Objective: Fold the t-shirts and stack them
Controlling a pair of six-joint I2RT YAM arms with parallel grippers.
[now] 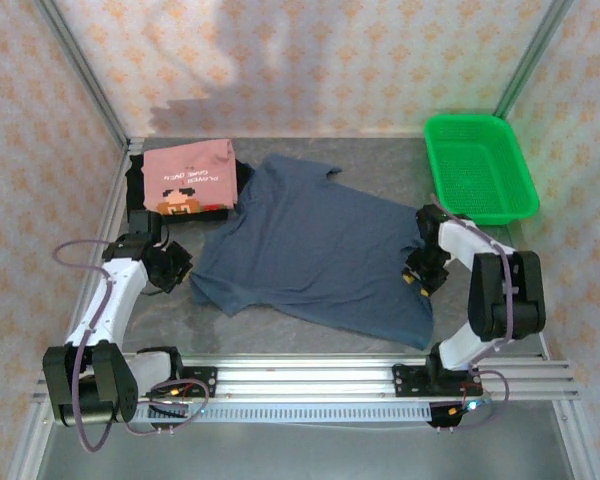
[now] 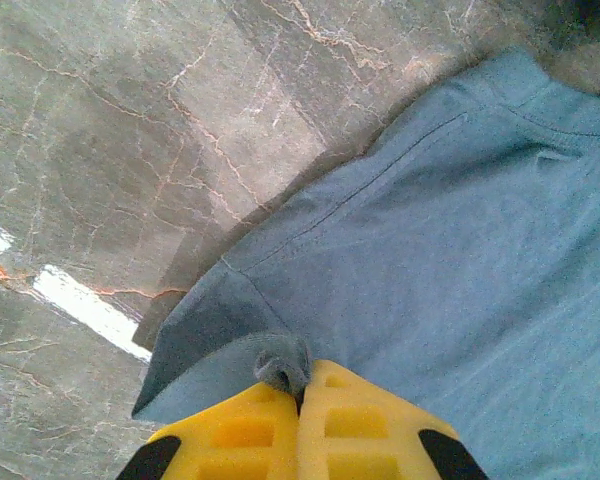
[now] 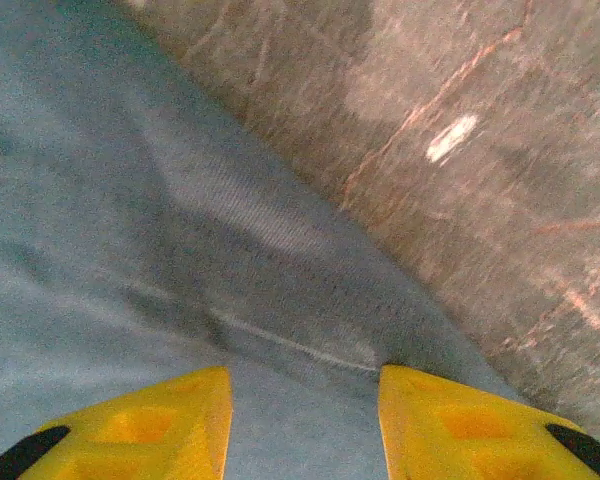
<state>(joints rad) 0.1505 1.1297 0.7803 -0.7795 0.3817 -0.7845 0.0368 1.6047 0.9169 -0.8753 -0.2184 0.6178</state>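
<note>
Blue shirt point(image 1: 310, 250): spread flat at table point(image 1: 380, 160) centre, slightly rumpled.
Pink shirt point(image 1: 188, 178): folded, print up, at 10 o'clock from blue shirt, lying on black shirt point(image 1: 137, 192) (black edges show around it).
Left gripper point(image 2: 300, 385): at blue shirt's 8 o'clock corner, fingers together, clamped on pinch of hem.
Right gripper point(image 3: 302, 400): at blue shirt's 3 o'clock edge, fingers apart, cloth beneath gap.
Basket point(image 1: 480, 165): at 2 o'clock, apart from shirts.
</note>
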